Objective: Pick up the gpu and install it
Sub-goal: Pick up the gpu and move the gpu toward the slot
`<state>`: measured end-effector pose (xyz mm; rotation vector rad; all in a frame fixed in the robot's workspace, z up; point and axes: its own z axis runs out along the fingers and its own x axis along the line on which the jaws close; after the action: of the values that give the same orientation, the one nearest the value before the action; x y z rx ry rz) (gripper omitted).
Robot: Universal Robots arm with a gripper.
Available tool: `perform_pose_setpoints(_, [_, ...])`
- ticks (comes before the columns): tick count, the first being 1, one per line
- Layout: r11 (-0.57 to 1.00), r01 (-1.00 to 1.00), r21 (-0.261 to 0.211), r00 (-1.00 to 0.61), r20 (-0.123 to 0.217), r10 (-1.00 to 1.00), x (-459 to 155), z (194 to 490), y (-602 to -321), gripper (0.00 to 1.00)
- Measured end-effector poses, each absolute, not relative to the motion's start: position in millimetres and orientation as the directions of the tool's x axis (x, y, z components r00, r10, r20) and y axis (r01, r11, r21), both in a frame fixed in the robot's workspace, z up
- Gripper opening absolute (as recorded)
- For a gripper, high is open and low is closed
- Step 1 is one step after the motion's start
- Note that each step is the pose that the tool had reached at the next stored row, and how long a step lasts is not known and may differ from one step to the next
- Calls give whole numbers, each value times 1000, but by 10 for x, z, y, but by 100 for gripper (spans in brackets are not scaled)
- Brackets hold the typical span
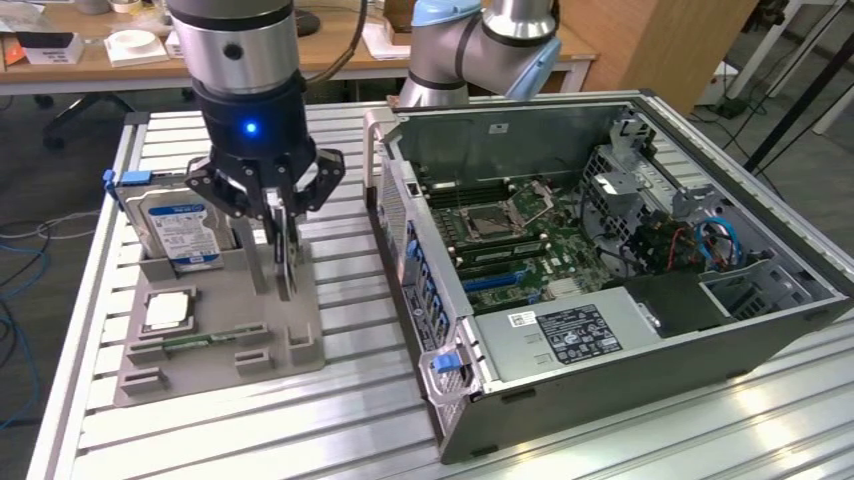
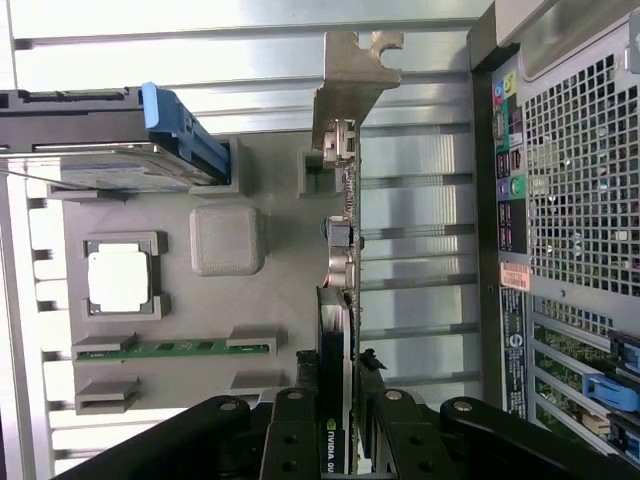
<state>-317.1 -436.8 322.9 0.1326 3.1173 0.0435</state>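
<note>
Hand (image 1: 280,232) clenched on the gpu (image 1: 284,268), a thin flat green circuit card with a dark face and a narrow silver end bracket. 2 black fingers (image 2: 292,420) pinch the card's flat faces from both sides, at the end away from the bracket. Card is upright on edge, hanging straight below the hand over the grey plastic parts tray (image 1: 214,340). Cannot tell whether its lower edge is clear of the tray or touching it. In the wrist view the silver bracket (image 2: 350,80) sticks out past the tray's edge over the worktop slats. The card runs along the tray side nearest the case.

Tray sits on the ribbed aluminium worktop (image 1: 360,420), at the exterior view's left of the open dark computer case (image 1: 747,330). On the tray:
- thick silver hard drive with a blue label (image 1: 180,228), standing upright, near the card
- small square silver processor chip (image 1: 167,312), flat in its pocket
- slim green memory stick (image 1: 187,343), standing on its long edge just beside the chip

Case lies on its side with the panel off and the green motherboard (image 1: 521,250) exposed, well apart from the card. Grey power supply box with a black-and-white label (image 1: 574,333) sits in the case's near corner. Case's rear grille and ports face the tray.
</note>
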Motion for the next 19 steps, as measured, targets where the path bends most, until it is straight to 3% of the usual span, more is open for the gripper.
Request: perform_pose_setpoints(19, [996, 85, 29, -996, -20, 85, -3171, 3479, -4368, 26])
